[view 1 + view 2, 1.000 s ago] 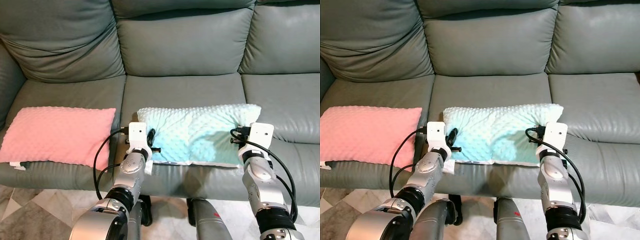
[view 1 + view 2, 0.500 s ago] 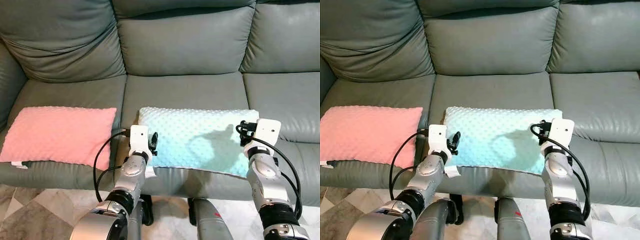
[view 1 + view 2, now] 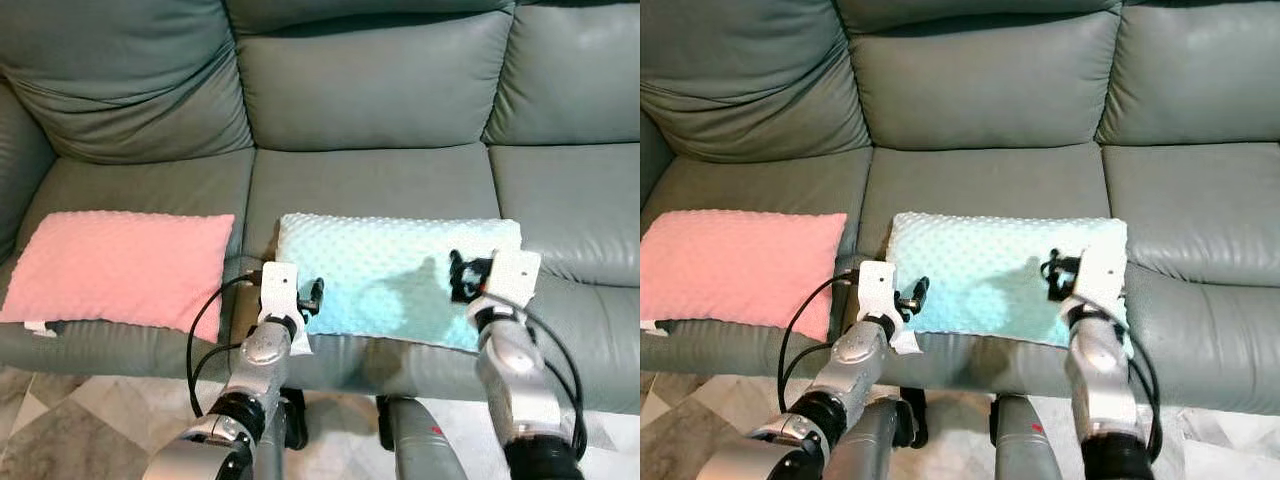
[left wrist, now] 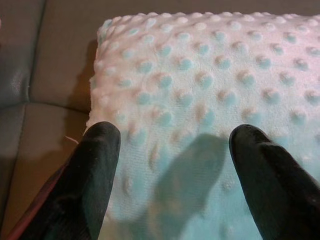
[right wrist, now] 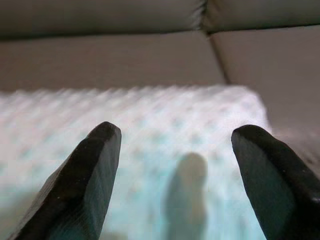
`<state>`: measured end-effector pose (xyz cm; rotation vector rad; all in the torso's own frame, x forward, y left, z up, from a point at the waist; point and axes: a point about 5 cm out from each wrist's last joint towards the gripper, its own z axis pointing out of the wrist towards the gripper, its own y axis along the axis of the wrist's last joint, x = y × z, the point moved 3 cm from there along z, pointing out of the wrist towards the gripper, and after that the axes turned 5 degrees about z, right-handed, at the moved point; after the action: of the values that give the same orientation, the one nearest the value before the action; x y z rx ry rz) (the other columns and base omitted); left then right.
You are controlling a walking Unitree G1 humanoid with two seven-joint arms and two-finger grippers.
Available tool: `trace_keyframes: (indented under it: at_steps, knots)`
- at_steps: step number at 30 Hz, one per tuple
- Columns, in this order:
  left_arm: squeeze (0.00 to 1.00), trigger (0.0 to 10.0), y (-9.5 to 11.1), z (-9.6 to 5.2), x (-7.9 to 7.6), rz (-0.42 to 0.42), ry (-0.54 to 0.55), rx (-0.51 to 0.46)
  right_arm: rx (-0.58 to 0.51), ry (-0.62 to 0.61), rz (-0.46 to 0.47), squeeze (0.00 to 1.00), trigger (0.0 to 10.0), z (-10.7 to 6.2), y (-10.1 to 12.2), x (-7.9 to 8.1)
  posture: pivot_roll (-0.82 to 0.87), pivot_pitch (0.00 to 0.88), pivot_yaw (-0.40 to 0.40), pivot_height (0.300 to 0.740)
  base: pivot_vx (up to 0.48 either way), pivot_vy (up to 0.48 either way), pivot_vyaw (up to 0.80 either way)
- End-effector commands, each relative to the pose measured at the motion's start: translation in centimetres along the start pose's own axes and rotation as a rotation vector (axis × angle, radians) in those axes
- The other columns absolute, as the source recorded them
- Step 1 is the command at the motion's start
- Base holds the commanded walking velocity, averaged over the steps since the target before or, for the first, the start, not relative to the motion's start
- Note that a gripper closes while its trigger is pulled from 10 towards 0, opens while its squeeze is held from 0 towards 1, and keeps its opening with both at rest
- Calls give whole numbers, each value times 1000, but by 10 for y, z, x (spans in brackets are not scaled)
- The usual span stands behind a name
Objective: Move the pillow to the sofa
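Both pincers spread wide: left gripper (image 3: pixel 312 296) at the mint dotted pillow's (image 3: pixel 385 275) left end, right gripper (image 3: pixel 462 277) above its right end. Pillow lies flat on sofa's (image 3: pixel 360 185) middle seat. Judged soft, light, compressible; grip opposite short ends.

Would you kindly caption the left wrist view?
Open left end effector above the mint dotted pillow lying on the grey sofa.

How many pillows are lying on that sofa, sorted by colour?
Pink pillow: 1
Mint-green pillow: 1
Total: 2, both flat on the grey sofa seat.
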<state>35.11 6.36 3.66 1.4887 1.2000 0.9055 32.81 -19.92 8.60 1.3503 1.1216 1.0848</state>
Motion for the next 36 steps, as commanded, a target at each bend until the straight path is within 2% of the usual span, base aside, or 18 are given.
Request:
trace_keyframes:
  at_steps: [1,4,6,9,11,12,14,15,19,21,22,27,28,29,31,35,36]
  knots:
    - [1000,10000,-12,-7,11,-5,5,28,74,-28,-50,1000,10000,-17,-15,-1,-83,425,156,740,0,0,0]
    - [1000,10000,-11,-8,17,-9,-3,22,123,-63,-94,1000,10000,-32,-23,-6,-82,424,154,740,0,0,0]
    - [1000,10000,-6,-12,21,8,-41,-8,163,-80,-141,1000,10000,-50,-27,-9,-83,420,153,740,0,0,0]
    - [1000,10000,-5,-15,24,22,-55,-14,175,-101,-169,1000,10000,-61,-28,-13,-84,419,152,740,0,0,0]
    - [1000,10000,-5,-20,26,38,-83,-21,238,-134,-184,1000,10000,-75,-42,-22,-84,412,149,740,0,0,0]
    - [1000,10000,-5,-25,28,59,-104,-24,308,-167,-173,1000,10000,-86,-55,-30,-80,410,149,740,0,0,0]
    - [1000,10000,-6,-28,30,75,-111,-21,355,-189,-166,1000,10000,-93,-62,-35,-79,409,149,740,0,0,0]
    - [1000,10000,-8,-36,36,74,-119,-11,393,-203,-169,1000,10000,-98,-68,-40,-79,408,148,740,0,0,0]
    - [1000,10000,-9,-45,44,81,-118,-6,446,-209,-162,1000,10000,-99,-77,-46,-76,406,148,740,0,0,0]
    - [1000,10000,-11,-55,57,94,-94,12,543,-217,-155,1000,10000,-97,-95,-53,-67,403,148,740,0,0,0]
    - [1000,10000,-12,-58,60,93,-87,15,553,-220,-153,1000,10000,-95,-99,-56,-67,403,148,740,0,0,0]
    - [1000,10000,-11,-69,71,92,-63,28,571,-208,-176,1000,10000,-84,-107,-65,-46,400,148,740,0,0,0]
    - [1000,10000,-11,-75,74,93,-56,37,568,-203,-212,1000,10000,-78,-108,-71,-41,400,148,740,0,0,0]
    - [1000,10000,-11,-75,74,93,-56,37,568,-203,-212,1000,10000,-78,-108,-71,-41,400,148,740,0,0,0]
    - [1000,10000,-10,-82,77,92,-43,49,554,-225,-245,1000,10000,-68,-107,-81,-28,400,152,740,0,0,0]
    - [1000,10000,-10,-86,77,93,-47,62,524,-230,-266,1000,10000,-57,-103,-85,-16,401,157,740,0,0,0]
    - [0,10000,-10,-88,77,92,-51,66,526,-230,-275,1000,10000,-53,-104,-87,-10,400,158,740,0,0,0]
